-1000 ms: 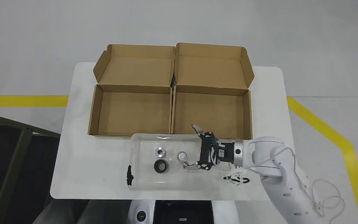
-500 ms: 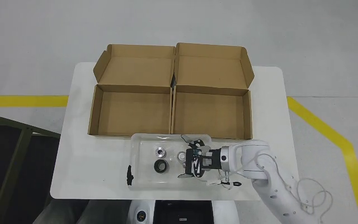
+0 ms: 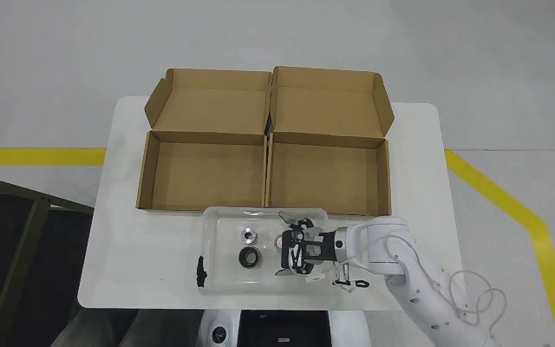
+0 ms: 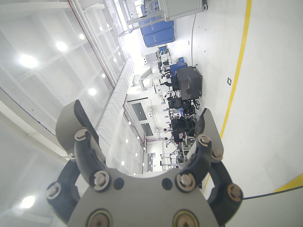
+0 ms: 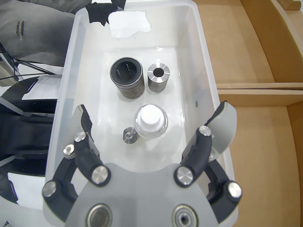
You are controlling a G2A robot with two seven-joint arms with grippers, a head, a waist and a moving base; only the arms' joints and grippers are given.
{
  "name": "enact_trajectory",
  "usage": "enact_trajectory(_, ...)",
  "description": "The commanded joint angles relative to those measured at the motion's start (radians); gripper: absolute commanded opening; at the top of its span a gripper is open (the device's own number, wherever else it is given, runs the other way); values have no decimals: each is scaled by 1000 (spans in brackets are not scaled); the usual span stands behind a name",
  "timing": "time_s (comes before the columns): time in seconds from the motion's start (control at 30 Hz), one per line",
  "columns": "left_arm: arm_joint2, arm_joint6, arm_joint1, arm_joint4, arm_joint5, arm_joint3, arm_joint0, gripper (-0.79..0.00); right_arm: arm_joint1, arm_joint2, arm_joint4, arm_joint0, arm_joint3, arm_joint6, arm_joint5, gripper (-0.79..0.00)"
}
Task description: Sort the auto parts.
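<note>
A clear plastic bin at the table's front holds the parts. Inside stand a dark cylindrical bearing, a steel bushing with a centre hole, a white plastic cap on a clear disc and a small metal stud. My right gripper hangs open above the bin, its fingers on either side of the white cap and the stud, touching nothing. My left gripper is open and empty, pointing out into the room.
Two open cardboard boxes sit side by side behind the bin, flaps raised at the back. Black tape and a white label mark the bin's left end. Bare table lies left and right of the boxes.
My right gripper has moved left from the bin's right end to over the white cap and stud, staying open.
</note>
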Motion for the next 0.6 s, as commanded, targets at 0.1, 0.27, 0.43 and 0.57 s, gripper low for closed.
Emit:
enact_trajectory(0.1, 0, 0, 0, 0, 0, 0, 0, 0, 2, -11, 3, 11, 19, 14, 11, -86)
enact_trajectory(0.27, 0, 0, 0, 0, 0, 0, 0, 0, 4, -19, 10, 23, 38, 12, 19, -268)
enact_trajectory(0.43, 0, 0, 0, 0, 0, 0, 0, 0, 6, -24, 13, 34, 52, 9, 30, -403)
enact_trajectory(0.57, 0, 0, 0, 0, 0, 0, 0, 0, 7, -28, 13, 40, 61, 9, 36, -459)
